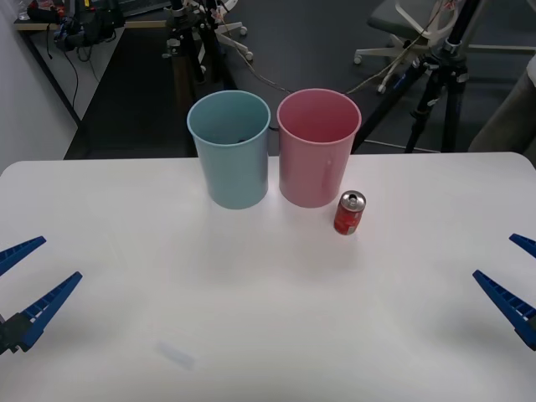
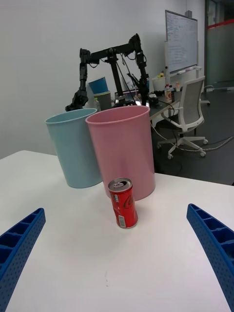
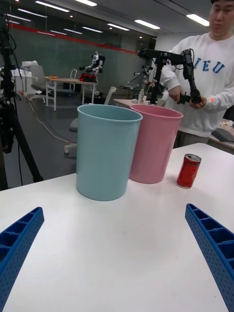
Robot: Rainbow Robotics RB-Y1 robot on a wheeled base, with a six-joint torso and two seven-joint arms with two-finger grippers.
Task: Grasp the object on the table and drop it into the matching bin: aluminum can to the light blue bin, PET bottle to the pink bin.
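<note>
Room behind the far edge of the white tabletop [image 1: 100, 209]: dark grey floor [image 1: 318, 42]. Black tripod [image 1: 440, 84] beyond its right far corner; white-based office chair [image 1: 402, 25] behind that. Cables [image 1: 251, 71] trail across floor past the centre. White wall [image 2: 48, 58] and whiteboard [image 2: 181, 41]. Ceiling strip lights [image 3: 146, 24] lit. Desk [image 3: 70, 85] further back.

A black tripod [image 1: 442, 79] stands on the dark floor past the far edge, near a white office chair [image 2: 187, 114] (a whiteboard [image 2: 181, 41] hangs on the wall behind it).
</note>
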